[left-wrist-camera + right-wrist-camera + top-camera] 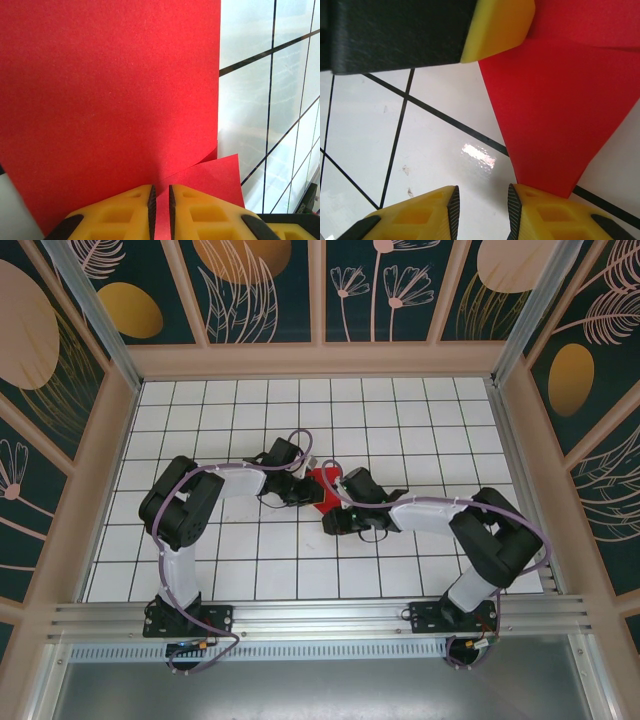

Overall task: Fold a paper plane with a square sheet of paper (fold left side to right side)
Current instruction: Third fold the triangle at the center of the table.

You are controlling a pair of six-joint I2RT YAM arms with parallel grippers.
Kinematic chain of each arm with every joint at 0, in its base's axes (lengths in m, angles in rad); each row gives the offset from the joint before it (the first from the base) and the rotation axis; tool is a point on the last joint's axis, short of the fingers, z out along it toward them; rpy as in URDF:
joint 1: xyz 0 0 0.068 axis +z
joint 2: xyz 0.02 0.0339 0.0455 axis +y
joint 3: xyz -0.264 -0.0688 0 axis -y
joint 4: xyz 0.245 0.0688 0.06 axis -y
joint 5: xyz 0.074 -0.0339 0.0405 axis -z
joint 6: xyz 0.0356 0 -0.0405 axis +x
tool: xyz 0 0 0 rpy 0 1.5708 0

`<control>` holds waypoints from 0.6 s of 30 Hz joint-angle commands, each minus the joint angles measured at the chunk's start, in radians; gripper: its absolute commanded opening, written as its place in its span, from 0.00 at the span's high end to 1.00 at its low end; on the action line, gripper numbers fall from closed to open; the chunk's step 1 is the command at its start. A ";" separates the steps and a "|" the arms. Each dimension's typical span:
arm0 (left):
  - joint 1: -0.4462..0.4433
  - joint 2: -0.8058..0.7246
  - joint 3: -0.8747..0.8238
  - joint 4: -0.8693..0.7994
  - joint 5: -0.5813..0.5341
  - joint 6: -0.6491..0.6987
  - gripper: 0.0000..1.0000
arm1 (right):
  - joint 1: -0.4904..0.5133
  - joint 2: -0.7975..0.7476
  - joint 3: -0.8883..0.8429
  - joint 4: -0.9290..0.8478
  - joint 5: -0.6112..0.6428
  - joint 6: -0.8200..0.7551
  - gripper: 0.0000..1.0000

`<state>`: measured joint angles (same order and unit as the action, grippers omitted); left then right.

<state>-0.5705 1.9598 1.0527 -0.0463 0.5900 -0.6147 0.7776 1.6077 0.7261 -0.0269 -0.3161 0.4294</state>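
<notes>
Sheet: the square sheet of paper (pixel 321 487) is found mid-surface, between both grippers, with one layer raised over another.
Left gripper: the left gripper (pixel 160 212) is nearly shut over the sheet, jaws not pinching the red paper, apparently so a side can be carried across.
Right gripper: the right gripper (pixel 482 206) is kept low at a pointed red corner, jaws spread with nothing between them, probably to steady it.
Surface: the gridded surface (pixel 250 570) serves as backing.

Bright, even overhead light, soft faint shadows beneath the arms in the top view, small white glare patch on the glossy table (pixel 479 155), square sheet of paper (pixel 110 100) saturated red with slight shading near its fold, grid lines bowing slightly toward the left wrist view's edge, close foreground a little soft
</notes>
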 commanded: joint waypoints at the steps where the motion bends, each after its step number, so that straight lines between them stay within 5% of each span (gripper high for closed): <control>1: -0.010 0.069 -0.018 -0.026 -0.088 0.010 0.81 | -0.008 0.027 -0.022 0.012 -0.007 0.019 0.65; 8: -0.010 0.065 -0.013 -0.034 -0.092 0.014 0.81 | -0.011 0.037 -0.049 0.017 -0.022 0.044 0.67; 18: -0.009 0.002 0.070 -0.111 -0.116 0.049 0.80 | -0.092 0.057 -0.155 0.001 -0.065 0.167 0.91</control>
<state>-0.5812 1.9598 1.0855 -0.0937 0.5526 -0.6014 0.7055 1.6226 0.6411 0.0906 -0.3859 0.5434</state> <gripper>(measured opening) 0.202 0.106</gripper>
